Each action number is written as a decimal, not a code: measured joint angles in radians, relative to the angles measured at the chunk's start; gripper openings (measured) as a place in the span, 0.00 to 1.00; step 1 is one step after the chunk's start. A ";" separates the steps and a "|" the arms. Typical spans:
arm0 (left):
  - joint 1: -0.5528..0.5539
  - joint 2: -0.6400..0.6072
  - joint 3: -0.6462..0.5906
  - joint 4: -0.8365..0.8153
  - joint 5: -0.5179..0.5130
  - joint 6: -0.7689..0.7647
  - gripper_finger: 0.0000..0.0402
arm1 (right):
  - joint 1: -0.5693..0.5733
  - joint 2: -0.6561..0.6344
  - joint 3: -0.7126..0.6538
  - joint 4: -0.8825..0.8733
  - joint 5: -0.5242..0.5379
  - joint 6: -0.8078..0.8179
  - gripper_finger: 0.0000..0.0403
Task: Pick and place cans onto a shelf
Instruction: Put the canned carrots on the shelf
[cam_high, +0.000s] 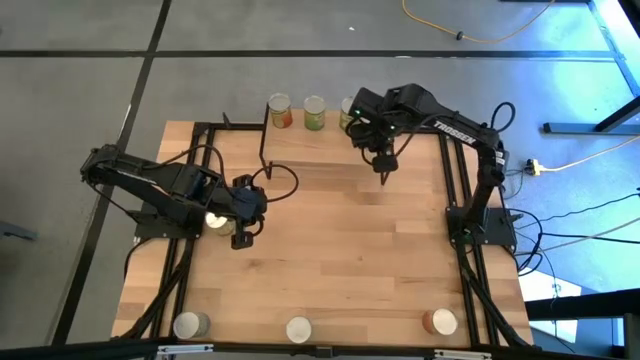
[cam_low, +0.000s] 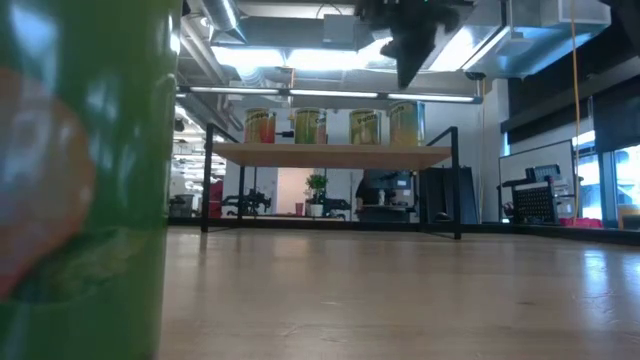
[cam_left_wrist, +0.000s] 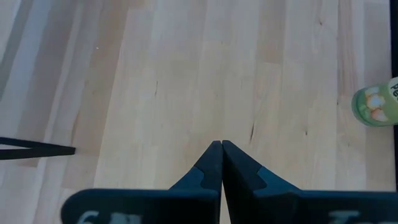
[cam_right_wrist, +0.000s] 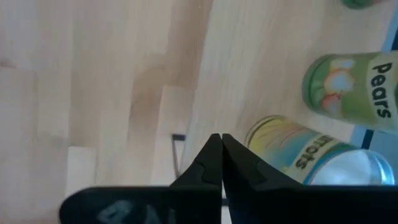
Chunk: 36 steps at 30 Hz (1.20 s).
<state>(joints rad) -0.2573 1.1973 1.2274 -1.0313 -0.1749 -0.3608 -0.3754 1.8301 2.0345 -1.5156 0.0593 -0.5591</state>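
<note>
From above: right claw (cam_high: 385, 168) clenched on nothing, hanging over the shelf (cam_high: 330, 150) at twelve o'clock of the tabletop (cam_high: 340, 260). Close to the row of cans (cam_high: 314, 112) along the shelf's far edge, one of them half hidden under the arm. Left claw (cam_high: 243, 236) at nine o'clock, clenched and empty as well. Three loose cans (cam_high: 299, 329) at six o'clock, along the near edge.

From tabletop level: four cans upright on the top board, right claw above them toward the three o'clock end. Risk here: sweeping sideways before lifting clear, clipping a tin and toppling it, or pushing it off the back edge. One green can (cam_low: 80, 180) pressed up against the lens, blocking the nine o'clock side.

Left wrist: tips pressed together over bare wood, a single green can (cam_left_wrist: 376, 106) well apart. Would need to spread before any approach; coming down clenched would merely knock the tin over and set it rolling.

Right wrist: tips together, nothing between them, the Pears can (cam_right_wrist: 348, 84) and a second tin (cam_right_wrist: 298, 152) just beside. Little room for a turn of the wrist. Also likely: crowding the row further with the next tin, nudging neighbours out of line.
</note>
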 joint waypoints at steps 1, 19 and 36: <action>0.000 0.000 0.000 0.000 0.000 -0.002 0.00 | -0.009 0.001 -0.014 0.019 0.000 0.000 0.00; 0.000 0.000 0.000 0.000 -0.040 -0.041 0.00 | -0.112 0.001 -0.127 0.140 0.144 -0.011 0.00; 0.000 0.000 0.000 0.000 -0.079 -0.078 0.00 | -0.138 0.001 -0.127 0.160 0.238 -0.023 0.00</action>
<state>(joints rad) -0.2575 1.1973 1.2274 -1.0309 -0.2537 -0.4393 -0.5129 1.8311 1.9079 -1.3560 0.2974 -0.5818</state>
